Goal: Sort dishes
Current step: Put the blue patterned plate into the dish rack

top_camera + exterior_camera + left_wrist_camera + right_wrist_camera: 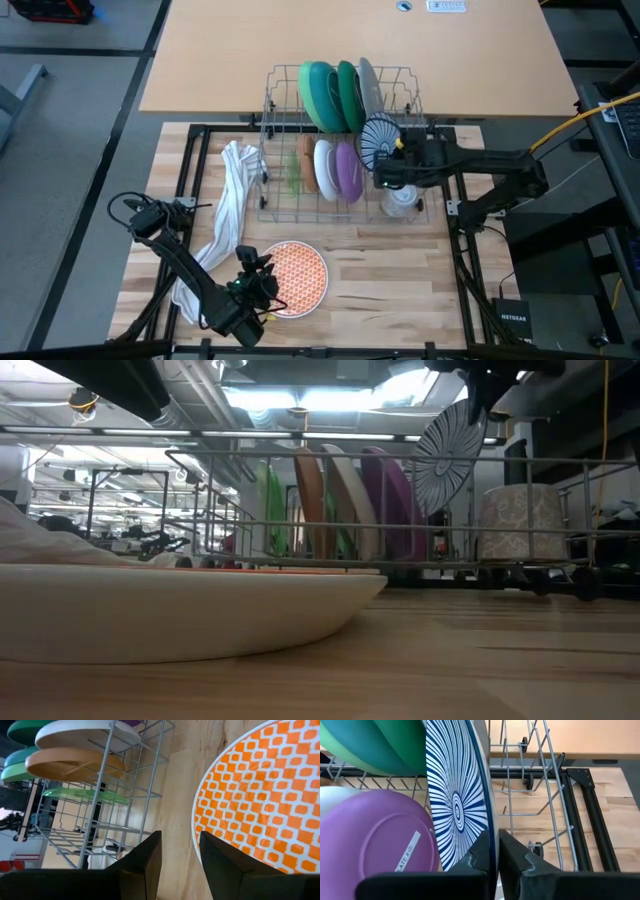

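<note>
Your left hand [268, 290] hovers well above the tabletop [400, 280], fingers partly apart over the left rim of the orange patterned plate [297, 276], which lies flat in front of the rack [340, 150]. Over on the right, your right hand [385, 160] is clamped on the blue-and-white striped plate [378, 136], holding it upright on edge over the rack, just beside the purple plate [348, 170].

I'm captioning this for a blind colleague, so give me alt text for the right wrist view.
The right claw is shut on the rim of a blue-and-white striped plate, held upright on edge over the wire dish rack. A purple plate stands beside it, with a teal bowl behind.
</note>
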`<state>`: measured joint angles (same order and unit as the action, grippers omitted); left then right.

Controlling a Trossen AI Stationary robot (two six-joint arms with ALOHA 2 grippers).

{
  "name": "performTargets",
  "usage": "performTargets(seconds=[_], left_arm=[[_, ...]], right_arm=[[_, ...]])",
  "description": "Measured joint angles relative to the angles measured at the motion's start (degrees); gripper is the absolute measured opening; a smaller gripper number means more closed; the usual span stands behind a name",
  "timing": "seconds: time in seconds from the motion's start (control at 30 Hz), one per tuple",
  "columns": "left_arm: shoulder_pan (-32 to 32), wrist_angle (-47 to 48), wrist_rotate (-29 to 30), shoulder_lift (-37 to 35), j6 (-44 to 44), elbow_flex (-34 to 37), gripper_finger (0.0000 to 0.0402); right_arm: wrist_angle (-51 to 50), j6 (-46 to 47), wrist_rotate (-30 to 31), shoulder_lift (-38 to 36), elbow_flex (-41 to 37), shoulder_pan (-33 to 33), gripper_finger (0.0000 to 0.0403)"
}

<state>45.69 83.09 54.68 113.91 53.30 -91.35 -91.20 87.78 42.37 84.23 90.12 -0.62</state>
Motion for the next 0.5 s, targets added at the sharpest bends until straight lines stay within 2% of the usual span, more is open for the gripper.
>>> performTargets(seconds=[0.5], left_arm=[[0.0, 0.0, 0.0, 0.0, -0.2, 0.0, 0.0123]], right_arm=[[1.1, 2.2, -3.0, 1.9, 0.9, -0.1, 0.0016]])
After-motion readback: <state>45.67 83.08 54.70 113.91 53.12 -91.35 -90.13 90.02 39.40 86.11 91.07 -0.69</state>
